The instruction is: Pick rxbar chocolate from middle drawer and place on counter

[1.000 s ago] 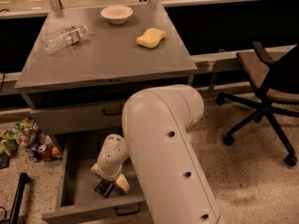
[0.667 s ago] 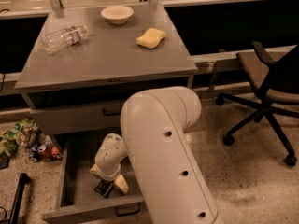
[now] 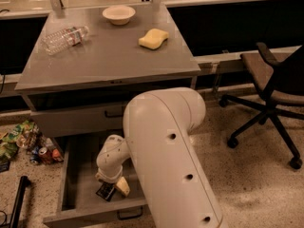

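Against the view of one second ago, little differs. The gripper (image 3: 114, 188) remains low inside the middle drawer (image 3: 71, 184), and the rxbar chocolate (image 3: 105, 192) lies on the same spot. The items on the counter (image 3: 109, 61) are unmoved.

The bar lies on the drawer floor close to the near wall, directly under the gripper's left side. Whether the gripper has hold of it cannot be told.

The drawer floor to the left of the bar is bare. The white arm (image 3: 166, 165) hides the drawer's right part.

On the counter, the water bottle (image 3: 64, 38) lies far left, the bowl (image 3: 118, 14) stands at the far edge, and the sponge (image 3: 153, 38) lies right of centre. The near half is bare.

A chair (image 3: 275, 89) stands well apart on the right. Snack bags (image 3: 19, 139) lie on the floor to the left.
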`<state>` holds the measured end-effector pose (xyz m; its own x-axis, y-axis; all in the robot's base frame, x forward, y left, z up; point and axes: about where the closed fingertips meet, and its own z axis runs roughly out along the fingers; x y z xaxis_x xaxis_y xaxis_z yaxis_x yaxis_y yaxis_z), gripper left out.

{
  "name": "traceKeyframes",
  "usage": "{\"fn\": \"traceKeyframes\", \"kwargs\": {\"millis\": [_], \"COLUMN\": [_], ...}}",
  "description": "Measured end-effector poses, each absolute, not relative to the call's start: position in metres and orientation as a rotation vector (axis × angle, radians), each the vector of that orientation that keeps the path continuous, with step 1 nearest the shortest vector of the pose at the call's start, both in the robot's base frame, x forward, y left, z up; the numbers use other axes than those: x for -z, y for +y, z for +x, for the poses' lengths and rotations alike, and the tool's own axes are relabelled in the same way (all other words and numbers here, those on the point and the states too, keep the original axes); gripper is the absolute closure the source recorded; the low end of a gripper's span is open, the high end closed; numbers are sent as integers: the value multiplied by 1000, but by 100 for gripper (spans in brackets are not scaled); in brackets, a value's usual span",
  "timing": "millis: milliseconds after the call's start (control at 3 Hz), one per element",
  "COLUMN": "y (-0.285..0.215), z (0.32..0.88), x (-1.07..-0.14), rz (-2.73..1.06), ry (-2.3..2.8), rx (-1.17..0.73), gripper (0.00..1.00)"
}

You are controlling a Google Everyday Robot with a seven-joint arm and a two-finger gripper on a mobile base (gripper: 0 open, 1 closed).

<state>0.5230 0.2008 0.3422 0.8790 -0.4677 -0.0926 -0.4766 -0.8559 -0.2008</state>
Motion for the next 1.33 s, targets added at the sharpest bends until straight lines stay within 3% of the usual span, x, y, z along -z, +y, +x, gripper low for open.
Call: {"fn": "traceKeyframes", "kwargs": {"millis": [667,1333], "y": [201,215], "z": [523,526], "x": [-358,-358], "rz": [-2832,-2877], "ry": [721,745], "rx": [-60,-132], "gripper": [95,100]}}
